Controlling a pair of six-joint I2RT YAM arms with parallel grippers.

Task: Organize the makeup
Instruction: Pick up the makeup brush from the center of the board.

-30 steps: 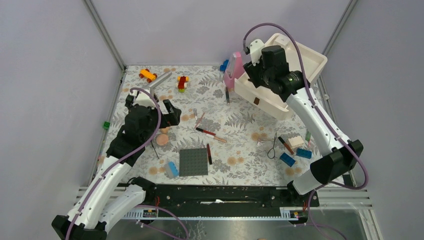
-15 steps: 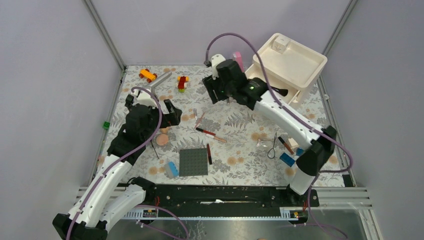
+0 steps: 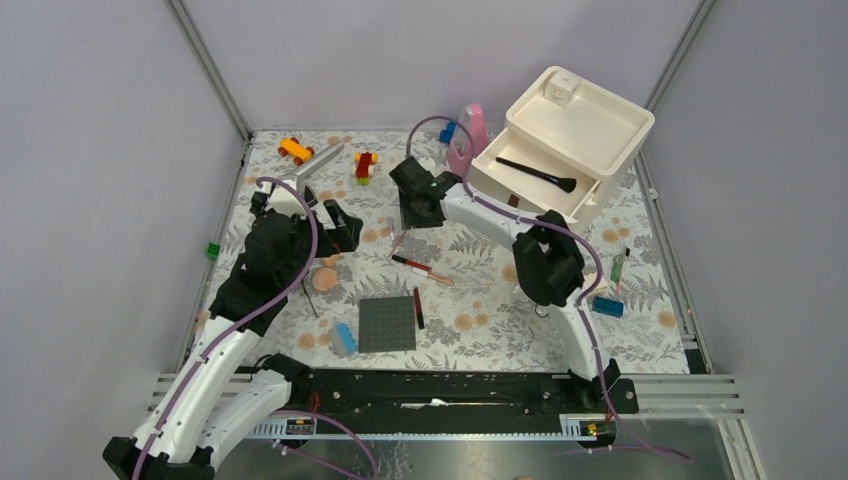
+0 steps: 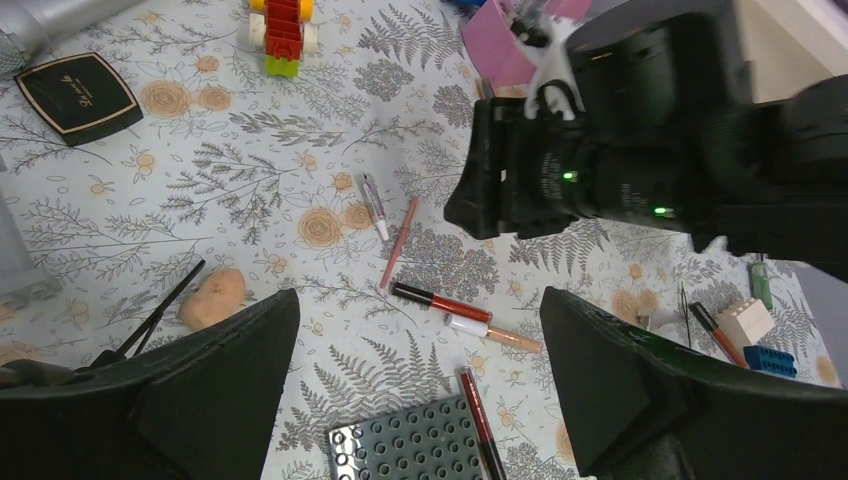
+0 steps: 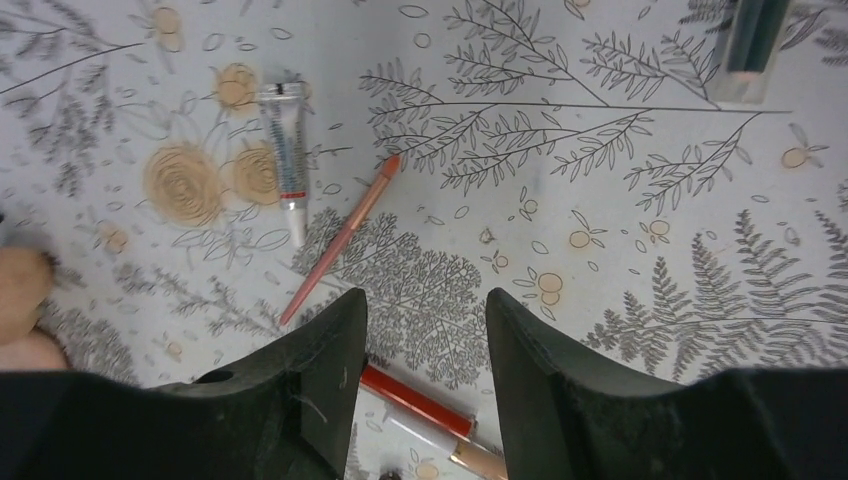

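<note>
1. Two black fingers of the right gripper (image 5: 425,300) stand partly apart with nothing between them; the flowered cloth (image 5: 620,330) shows in the gap with two sticks on it, and whether the tips touch it I cannot tell.
2. Just ahead of the claw, toward its left, a pale pink stick (image 5: 340,240) lies aslant on the cloth; a small silver tube (image 5: 283,160) lies just left of that stick.
3. Below the gap, back toward the wrist, lies a red-and-black stick (image 5: 415,400); a pale-ended stick (image 5: 470,455) lies just beside it.
4. Far to the claw's left, at the edge of its view, sits a peach puff (image 5: 18,285).
5. Off to the claw's right stands a white drawer box (image 3: 600,115); a black brush (image 3: 535,175) lies in its open lower drawer.
6. Well apart on the other side, the left gripper (image 4: 417,305) hangs over the cloth, jaws spread wide and empty; a grey studded plate (image 3: 387,323) lies near it.
</note>
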